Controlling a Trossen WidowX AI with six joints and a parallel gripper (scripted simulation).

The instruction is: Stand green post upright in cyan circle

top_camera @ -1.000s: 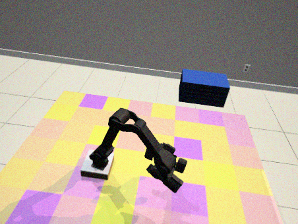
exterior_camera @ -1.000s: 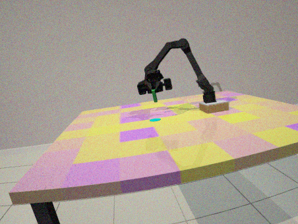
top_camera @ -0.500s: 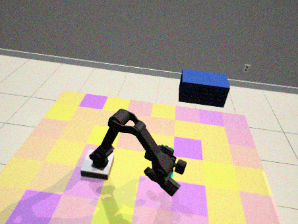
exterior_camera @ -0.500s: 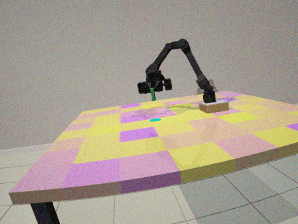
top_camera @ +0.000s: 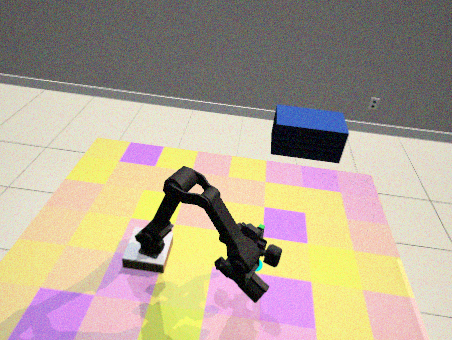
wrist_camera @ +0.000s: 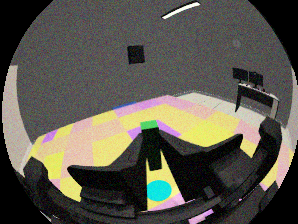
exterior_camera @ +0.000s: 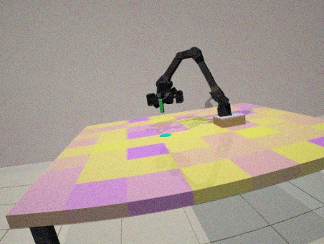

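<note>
A checkered table [exterior_camera: 107, 201] carries a small cyan circle [exterior_camera: 165, 135] at left-centre. Above it, clear of the surface, the black gripper [exterior_camera: 162, 101] clenches the green post [exterior_camera: 161, 106], which hangs upright. The arm's base [exterior_camera: 229, 120] stands farther right.

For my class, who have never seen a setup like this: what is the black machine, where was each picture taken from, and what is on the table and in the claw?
The black machine is a jointed robot arm bolted to a checkered table. One picture looks down from above, one from the side, and the round one from a camera on the arm's wrist. Its claw, the gripper, is shut on a green post, held roughly upright in the air. Below on the table lies a cyan circle, the target. The blue box stands on the floor behind.
</note>
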